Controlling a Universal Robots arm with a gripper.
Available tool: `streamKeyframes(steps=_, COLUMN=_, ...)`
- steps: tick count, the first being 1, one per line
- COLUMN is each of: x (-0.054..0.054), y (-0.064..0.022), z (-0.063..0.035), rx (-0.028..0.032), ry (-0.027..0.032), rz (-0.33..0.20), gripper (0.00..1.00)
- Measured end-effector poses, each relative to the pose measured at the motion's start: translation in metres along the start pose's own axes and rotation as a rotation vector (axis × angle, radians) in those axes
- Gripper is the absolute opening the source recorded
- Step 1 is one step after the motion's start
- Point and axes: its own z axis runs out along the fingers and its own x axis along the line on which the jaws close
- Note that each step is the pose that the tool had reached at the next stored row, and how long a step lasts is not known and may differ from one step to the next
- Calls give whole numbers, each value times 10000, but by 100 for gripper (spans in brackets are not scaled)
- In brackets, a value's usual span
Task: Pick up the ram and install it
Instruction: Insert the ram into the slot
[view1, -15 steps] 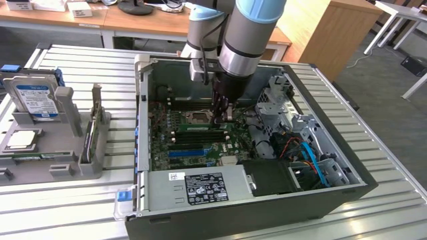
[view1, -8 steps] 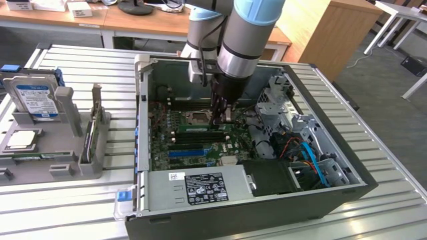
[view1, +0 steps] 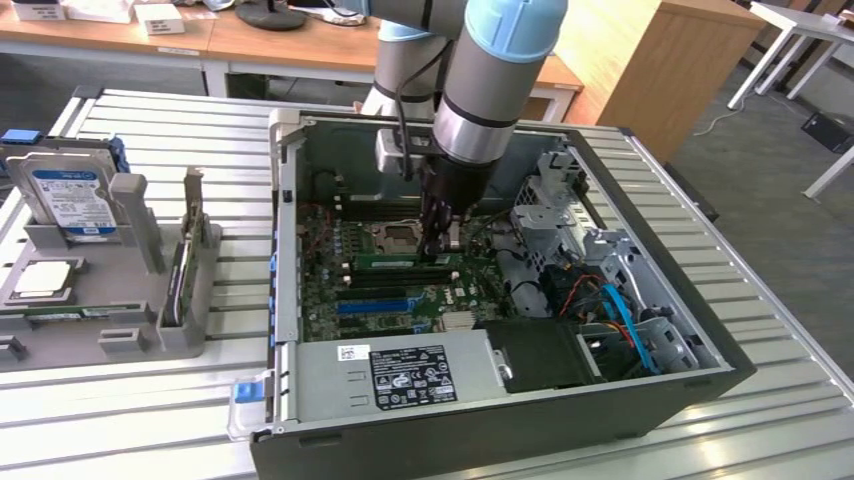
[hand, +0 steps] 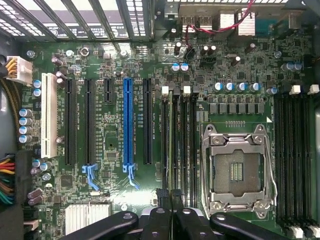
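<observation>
The gripper (view1: 437, 245) hangs straight down inside the open computer case (view1: 284, 250), its tip low over the motherboard. In the wrist view the gripper (hand: 170, 197) has its two dark fingertips (hand: 161, 200) drawn together with no visible gap, right above the bank of memory slots (hand: 186, 140). Whether they pinch anything cannot be told.

In the exterior view the ram (view1: 387, 262), a thin green stick, lies along that slot bank and runs from the tip towards 9 o'clock, its nearer end just beside the fingers. The bare processor socket (view1: 398, 236) is near, at about 10 o'clock. A blue expansion slot (view1: 374, 305) lies at 7 o'clock, and the grey power supply (view1: 400, 370) at 6 o'clock, by the case wall. Well apart at 9 o'clock, outside the case, a grey holder (view1: 80, 300) on the slatted table (view1: 774, 300) carries a blue-labelled hard drive (view1: 74, 200) and an upright card (view1: 187, 240).
</observation>
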Motion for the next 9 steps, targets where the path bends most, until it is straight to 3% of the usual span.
streamKeyframes(steps=9, x=1, y=-2, z=46, rx=1, ry=-2, rz=0, gripper=12)
